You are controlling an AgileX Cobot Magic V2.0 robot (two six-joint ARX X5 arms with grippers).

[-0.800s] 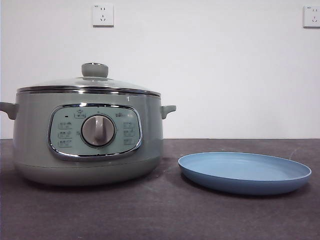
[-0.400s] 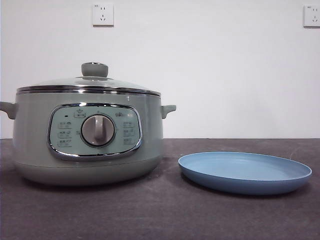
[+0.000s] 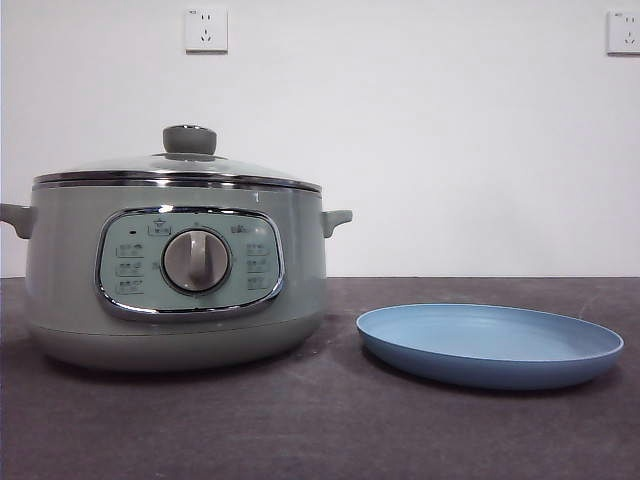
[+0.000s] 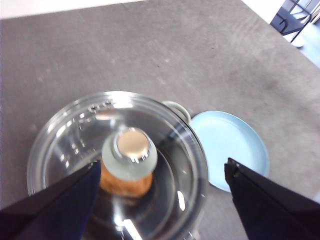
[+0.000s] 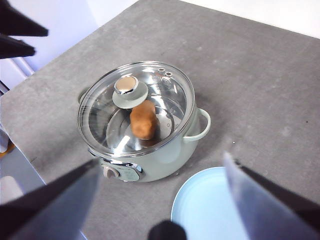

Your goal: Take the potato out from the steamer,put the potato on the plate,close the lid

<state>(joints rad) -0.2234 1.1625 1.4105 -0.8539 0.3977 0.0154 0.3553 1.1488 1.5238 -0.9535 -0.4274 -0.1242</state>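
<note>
The steamer (image 3: 175, 275) stands on the left of the table with the glass lid (image 3: 180, 165) shut on it, knob (image 3: 189, 139) on top. The potato (image 5: 144, 120) lies inside, seen through the glass; it also shows under the knob in the left wrist view (image 4: 125, 184). The light-blue plate (image 3: 490, 345) lies empty to the steamer's right. My left gripper (image 4: 161, 167) is open, high above the lid knob (image 4: 129, 152). My right gripper (image 5: 161, 160) is open, high above the steamer (image 5: 150, 152) and plate (image 5: 205, 210). Neither gripper shows in the front view.
The dark grey table (image 3: 320, 430) runs back to a white wall with two sockets (image 3: 205, 30). The table's edge and a chair (image 4: 295, 20) show in the left wrist view. Two black tips (image 5: 17, 35) stand at the right wrist view's corner.
</note>
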